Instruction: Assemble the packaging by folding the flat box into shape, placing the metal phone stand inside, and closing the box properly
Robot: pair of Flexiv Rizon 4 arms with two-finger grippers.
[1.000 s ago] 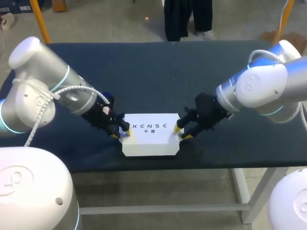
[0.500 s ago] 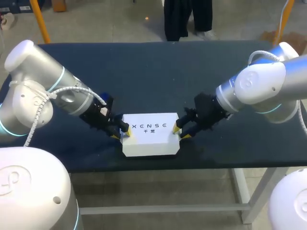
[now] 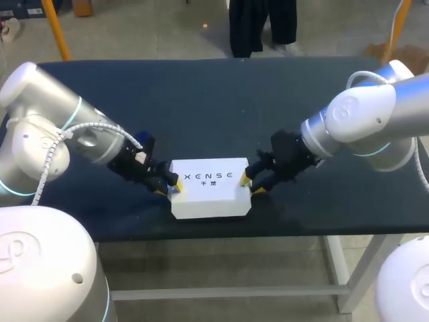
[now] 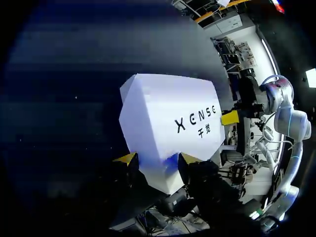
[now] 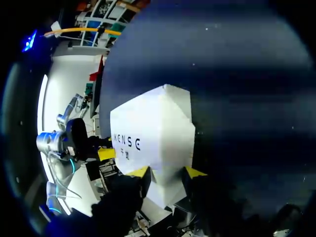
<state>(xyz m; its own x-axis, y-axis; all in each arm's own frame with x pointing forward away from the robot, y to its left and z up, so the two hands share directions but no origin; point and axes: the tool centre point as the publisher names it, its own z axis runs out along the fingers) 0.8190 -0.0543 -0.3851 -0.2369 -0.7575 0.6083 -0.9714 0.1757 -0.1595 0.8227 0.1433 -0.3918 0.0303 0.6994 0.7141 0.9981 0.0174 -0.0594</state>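
A closed white box (image 3: 210, 191) with dark print on its lid lies near the front edge of the dark table (image 3: 214, 100). My left gripper (image 3: 169, 185) holds the box's left end, one yellow tip on either side of it. In the left wrist view the box (image 4: 168, 118) has its near end pinched between the fingers of the left gripper (image 4: 158, 159). My right gripper (image 3: 253, 185) grips the opposite end the same way. The right wrist view shows the box (image 5: 153, 138) wedged between the right gripper (image 5: 168, 172). No metal phone stand is visible.
The dark tabletop stretches bare behind the box and to both sides. The table's front edge (image 3: 214, 236) runs just in front of the box.
My left arm's elbow has swung outward to the left while its gripper stayed at the box. The box and the right arm have hardly moved.
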